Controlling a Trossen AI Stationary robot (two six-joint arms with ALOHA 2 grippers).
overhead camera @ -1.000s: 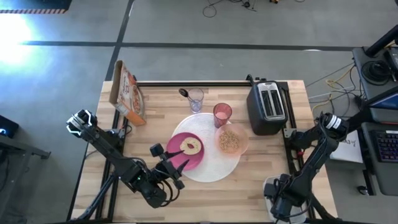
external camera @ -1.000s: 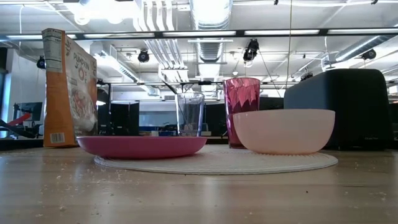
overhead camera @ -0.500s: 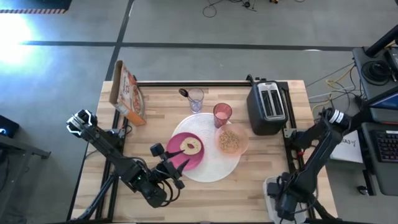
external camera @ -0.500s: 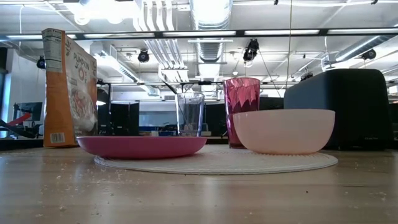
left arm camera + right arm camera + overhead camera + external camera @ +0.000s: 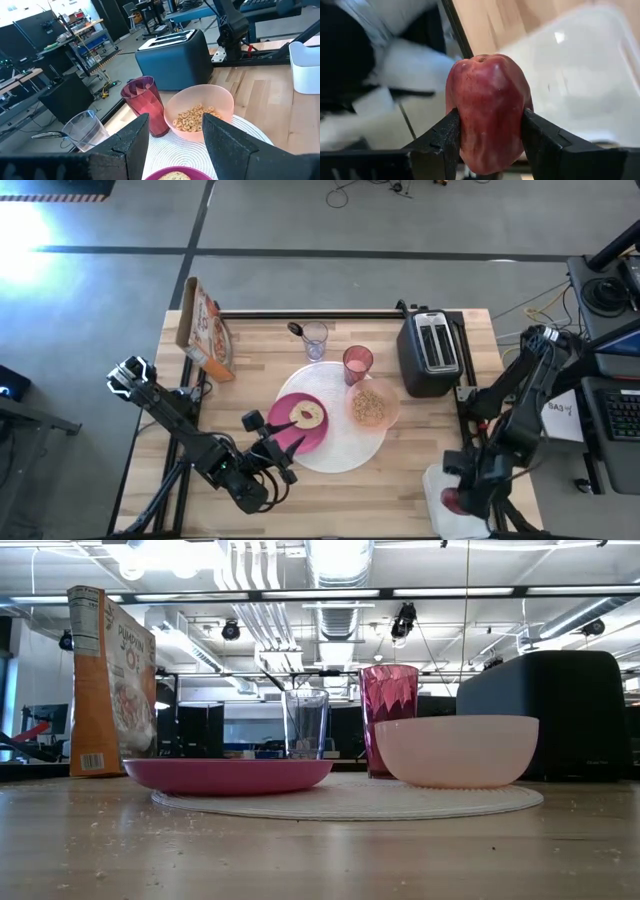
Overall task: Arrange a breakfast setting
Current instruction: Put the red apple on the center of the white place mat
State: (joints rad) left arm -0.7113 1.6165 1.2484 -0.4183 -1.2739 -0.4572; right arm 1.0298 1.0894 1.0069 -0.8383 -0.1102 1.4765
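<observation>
The white round mat lies mid-table. On it are the magenta plate with a round piece of food and the peach bowl of cereal. The pink cup, the clear glass and the spoon stand behind them. The orange cereal box stands at the far left. My left gripper is open and empty at the plate's near edge. My right gripper is shut on a red apple off the table's near right corner. My right gripper pinches the apple's two opposite sides between its two fingers. The apple's dimpled end faces away from the wrist. The apple is lifted clear, above a white bin.
A black toaster stands at the far right of the table. A white bin sits by the near right corner, under my right gripper. Bare wood lies along the near edge and at the near left.
My right arm has swung its elbow up and toward the far right. Its gripper has shifted over the white bin, and the red apple now shows in it.
</observation>
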